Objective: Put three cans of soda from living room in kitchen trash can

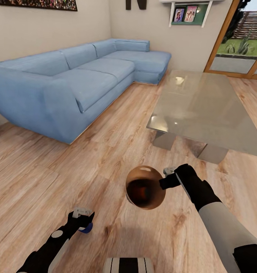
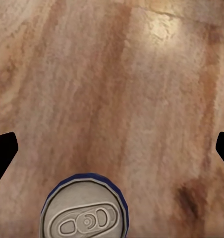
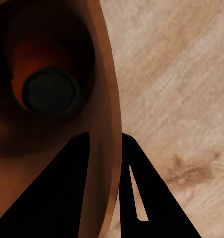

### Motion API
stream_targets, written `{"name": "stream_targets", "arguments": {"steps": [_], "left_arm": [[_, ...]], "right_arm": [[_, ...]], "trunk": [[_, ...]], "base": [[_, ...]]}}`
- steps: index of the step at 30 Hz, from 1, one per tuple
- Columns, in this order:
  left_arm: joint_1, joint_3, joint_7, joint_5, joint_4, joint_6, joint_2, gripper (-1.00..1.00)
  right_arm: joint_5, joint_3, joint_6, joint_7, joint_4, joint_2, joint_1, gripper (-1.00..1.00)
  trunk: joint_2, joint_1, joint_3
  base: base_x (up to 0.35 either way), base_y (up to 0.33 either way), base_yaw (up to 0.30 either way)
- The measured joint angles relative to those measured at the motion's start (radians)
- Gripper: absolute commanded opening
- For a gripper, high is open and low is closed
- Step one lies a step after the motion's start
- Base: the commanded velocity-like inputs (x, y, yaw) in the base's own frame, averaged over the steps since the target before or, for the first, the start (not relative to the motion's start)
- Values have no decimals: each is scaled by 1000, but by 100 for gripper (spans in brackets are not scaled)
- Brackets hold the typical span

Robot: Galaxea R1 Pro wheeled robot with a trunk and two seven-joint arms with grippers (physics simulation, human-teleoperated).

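In the living room, the right gripper (image 1: 170, 177) clamps the rim of the bin (image 1: 145, 187), which already holds an orange can (image 3: 50, 89), while the left gripper (image 1: 83, 220) is open over a blue can (image 2: 85, 208), so the trip to the kitchen apparently remains.

My right arm reaches forward, its gripper (image 1: 169, 178) clamped across the trash can's (image 1: 145, 187) rim, one finger (image 3: 52, 198) inside, one outside. My left arm hangs lower, its gripper (image 1: 82, 218) open over an upright blue soda can (image 2: 85, 210).
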Motion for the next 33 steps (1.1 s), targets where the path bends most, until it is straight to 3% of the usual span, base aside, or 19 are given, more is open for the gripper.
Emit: {"name": "stream_targets", "arguments": {"steps": [5,16,20,24,29,33], "left_arm": [[0,3,-3,0,0,1,1,100],[0,6,-5,1,-1,3,7,100],[0,6,-3,2,-1,1,7,100],[0,6,0,1,-1,1,5,100],[0,4,0,1,-1,1,2,100],[0,4,0,1,-1,1,2,100]], "right_arm": [[2,0,0,0,0,-1,2,-100],[17,0,-4,-1,0,-7,2,-100],[-17,1,3,2,0,-7,2,-100],[14,2,-3,-1,0,-7,2,-100],[-3,3,1,1,0,-7,2,-100],[10,4,-2,0,0,-8,3,-100]], "trunk": [[-1,2,-15],[-1,2,-15],[-1,2,-15],[-1,2,-15],[-2,4,-35],[-2,4,-35]], "base": [[0,0,0],[-3,78,0],[-10,85,0],[-2,20,0],[-1,4,0],[0,0,0]]}}
